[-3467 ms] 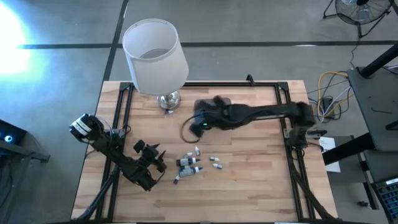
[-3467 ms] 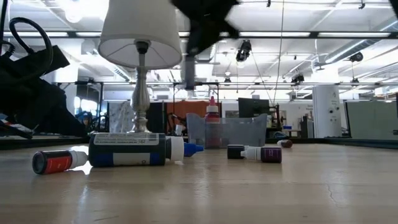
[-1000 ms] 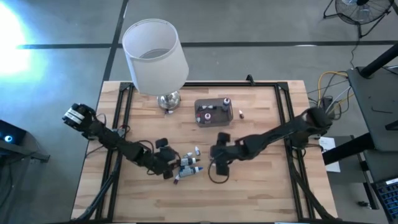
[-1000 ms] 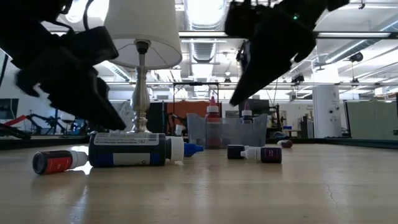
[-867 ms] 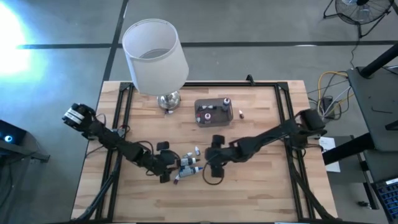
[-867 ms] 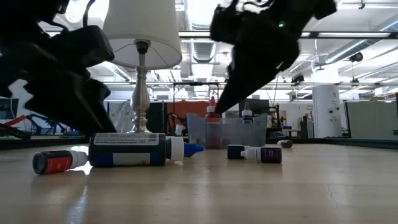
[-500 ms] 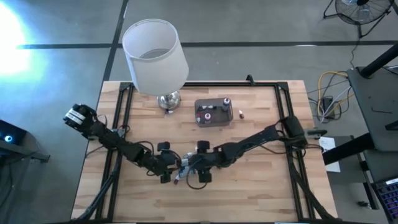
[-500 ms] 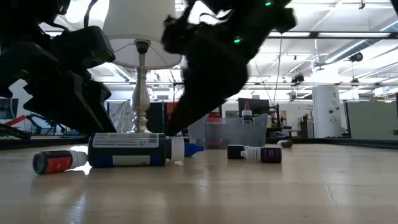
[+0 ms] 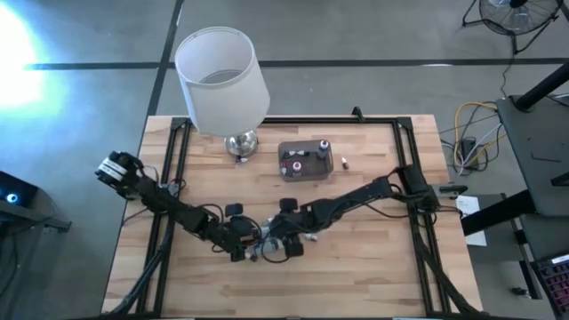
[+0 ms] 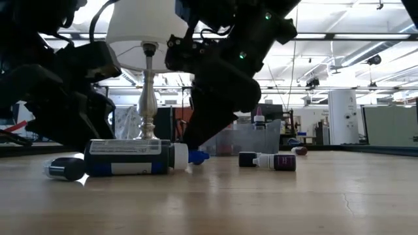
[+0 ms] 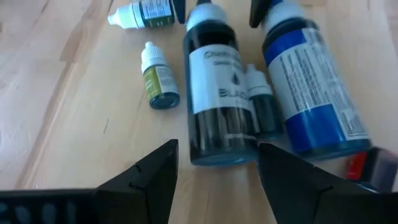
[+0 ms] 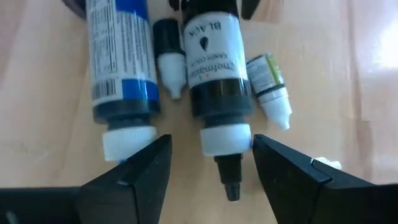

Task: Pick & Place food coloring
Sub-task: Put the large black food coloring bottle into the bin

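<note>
At desk level, nearest us, we see loose food coloring [image 10: 127, 158] lying flat, most of it unplaced. Both grippers converge on one black-labelled bottle [image 12: 214, 53]: left gripper [image 11: 214, 165] spread wide at its base, right gripper [image 12: 211, 160] apart, straddling its cap; neither is clamped on it. Farther back, the grey box [image 9: 305, 160] holds a few bottles upright, with one stray just beside it. We judge the task early, with most left to do. The wooden desk [image 9: 373, 276] is bare elsewhere; a lamp [image 9: 220, 82] stands at the far edge, with an open workshop beyond.
</note>
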